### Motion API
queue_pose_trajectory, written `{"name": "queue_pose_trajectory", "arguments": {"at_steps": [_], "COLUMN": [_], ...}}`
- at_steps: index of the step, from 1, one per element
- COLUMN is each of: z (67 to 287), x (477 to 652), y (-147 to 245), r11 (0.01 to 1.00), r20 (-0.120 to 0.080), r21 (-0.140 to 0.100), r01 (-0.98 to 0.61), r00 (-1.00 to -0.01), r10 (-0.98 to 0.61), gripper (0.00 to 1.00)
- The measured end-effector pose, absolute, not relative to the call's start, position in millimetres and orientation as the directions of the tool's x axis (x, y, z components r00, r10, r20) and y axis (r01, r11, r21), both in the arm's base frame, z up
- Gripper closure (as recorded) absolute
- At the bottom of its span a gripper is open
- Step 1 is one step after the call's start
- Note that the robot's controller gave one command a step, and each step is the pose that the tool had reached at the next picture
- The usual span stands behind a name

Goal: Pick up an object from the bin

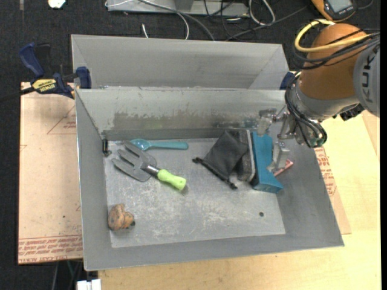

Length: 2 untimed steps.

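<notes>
My gripper (pixel 273 145) hangs at the right side of the bin, open, over the upper end of a blue flat box (pixel 263 165) that stands on edge near the right wall. One finger (pixel 265 124) is at the back end of the box and the other finger (pixel 282 154) to its right. Nothing is lifted. A black pouch (pixel 226 154) lies against the box's left side, partly overlapped by a grey flat piece (pixel 244 156).
A grey hand fork with a green handle (pixel 148 168) and a light blue spoon (pixel 158 144) lie at the left. A brown knobbly lump (pixel 121 217) sits in the front left corner. The orange-covered arm comes in over the right rim.
</notes>
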State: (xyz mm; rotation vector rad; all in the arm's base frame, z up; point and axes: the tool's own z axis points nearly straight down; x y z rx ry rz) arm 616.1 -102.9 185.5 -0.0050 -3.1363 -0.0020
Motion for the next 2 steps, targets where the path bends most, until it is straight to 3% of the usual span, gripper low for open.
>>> {"name": "queue_pose_trajectory", "arguments": {"at_steps": [1,2], "z": [190.2,137.8], "x": [617.8,590.0], "y": [-102.5,-77.9], "r11": [1.000,0.995], "r20": [-0.002,-0.005], "r21": [0.000,0.001], "r01": [0.001,0.096], "r00": [-1.000,-0.995], "r10": [0.001,0.096], "gripper": [0.00,0.00]}}
